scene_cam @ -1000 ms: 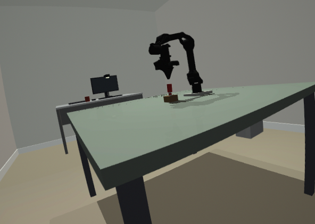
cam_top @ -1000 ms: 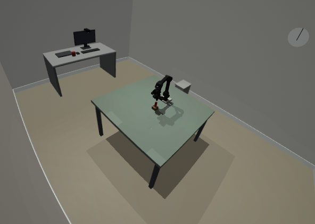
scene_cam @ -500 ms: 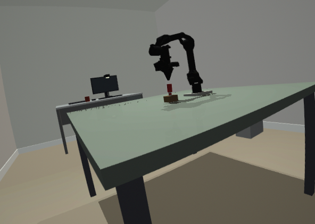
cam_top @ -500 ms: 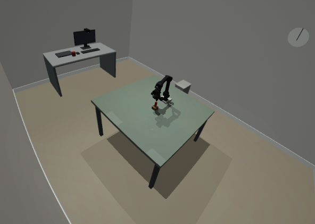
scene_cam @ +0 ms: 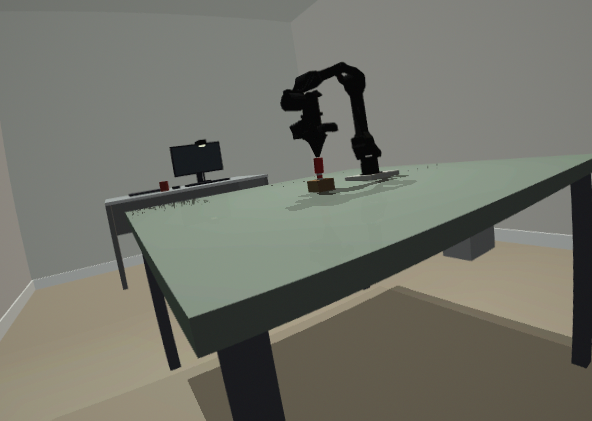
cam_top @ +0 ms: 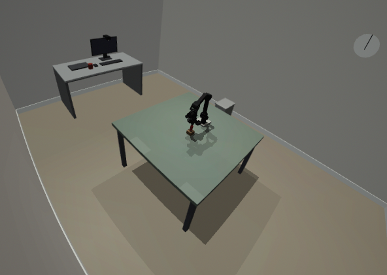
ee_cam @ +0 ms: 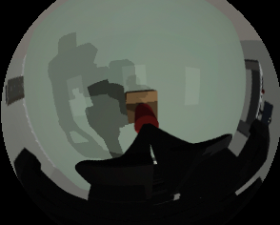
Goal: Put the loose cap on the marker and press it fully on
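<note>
The brown holder block [cam_top: 190, 132] [scene_cam: 321, 186] [ee_cam: 142, 96] stands on the green table [cam_top: 157, 129] [scene_cam: 250, 247] [ee_cam: 190, 57]. The red cap [cam_top: 191, 127] [scene_cam: 318, 165] [ee_cam: 146, 122] sits upright over the marker, in line with the block. A short, narrower red piece of the marker [scene_cam: 319, 176] shows between cap and block in the exterior view. My gripper [cam_top: 191, 124] [scene_cam: 317, 156] [ee_cam: 149, 126] is shut and empty, pointing down with its fingertips together right at the cap's top. Whether they touch the cap is too small to tell.
The arm's pale base plate [cam_top: 205, 123] [scene_cam: 382, 175] is on the table behind the block. A white desk [cam_top: 98, 71] with a monitor [cam_top: 104, 46] [scene_cam: 196, 159] and a red mug [cam_top: 90, 66] [scene_cam: 164, 186] stands apart by the wall.
</note>
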Controlling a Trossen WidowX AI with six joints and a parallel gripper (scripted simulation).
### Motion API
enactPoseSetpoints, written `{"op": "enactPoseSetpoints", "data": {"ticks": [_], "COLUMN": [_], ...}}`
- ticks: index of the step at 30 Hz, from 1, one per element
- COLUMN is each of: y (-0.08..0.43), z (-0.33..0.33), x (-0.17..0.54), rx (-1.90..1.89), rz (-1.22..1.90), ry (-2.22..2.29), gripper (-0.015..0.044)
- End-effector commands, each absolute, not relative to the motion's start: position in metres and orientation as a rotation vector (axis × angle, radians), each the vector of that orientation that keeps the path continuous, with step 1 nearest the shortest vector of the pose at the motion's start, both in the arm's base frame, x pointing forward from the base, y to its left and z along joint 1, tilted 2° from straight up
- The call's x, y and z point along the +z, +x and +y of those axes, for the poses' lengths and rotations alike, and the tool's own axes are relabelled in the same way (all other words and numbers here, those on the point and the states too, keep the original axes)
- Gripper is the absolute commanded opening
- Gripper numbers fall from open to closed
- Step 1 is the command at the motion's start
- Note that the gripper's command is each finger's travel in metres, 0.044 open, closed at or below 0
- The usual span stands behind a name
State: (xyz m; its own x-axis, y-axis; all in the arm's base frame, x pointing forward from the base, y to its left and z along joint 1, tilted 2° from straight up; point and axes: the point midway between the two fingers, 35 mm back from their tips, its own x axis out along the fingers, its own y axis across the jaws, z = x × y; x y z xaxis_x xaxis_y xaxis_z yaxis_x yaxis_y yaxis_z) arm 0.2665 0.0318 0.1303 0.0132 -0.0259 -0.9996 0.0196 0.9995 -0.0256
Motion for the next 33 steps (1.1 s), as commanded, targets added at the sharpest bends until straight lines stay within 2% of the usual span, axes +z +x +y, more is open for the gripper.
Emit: {"op": "enactPoseSetpoints", "data": {"ticks": [1,15,23,28,33], "y": [0.266,0.268,0.268,0.267,0.267], "z": [0.031,0.031,0.033,0.033,0.033], "x": [0.123,0.124,0.205,0.212,0.212], "rx": [-0.039,-0.039,-0.039,-0.039,-0.039], "rz": [1.563,1.549,1.551,1.552,1.552], "ry": [-0.005,-0.005,-0.005,-0.005,-0.005], "gripper": [0.0,0.0,0.0,0.0,0.0131]}}
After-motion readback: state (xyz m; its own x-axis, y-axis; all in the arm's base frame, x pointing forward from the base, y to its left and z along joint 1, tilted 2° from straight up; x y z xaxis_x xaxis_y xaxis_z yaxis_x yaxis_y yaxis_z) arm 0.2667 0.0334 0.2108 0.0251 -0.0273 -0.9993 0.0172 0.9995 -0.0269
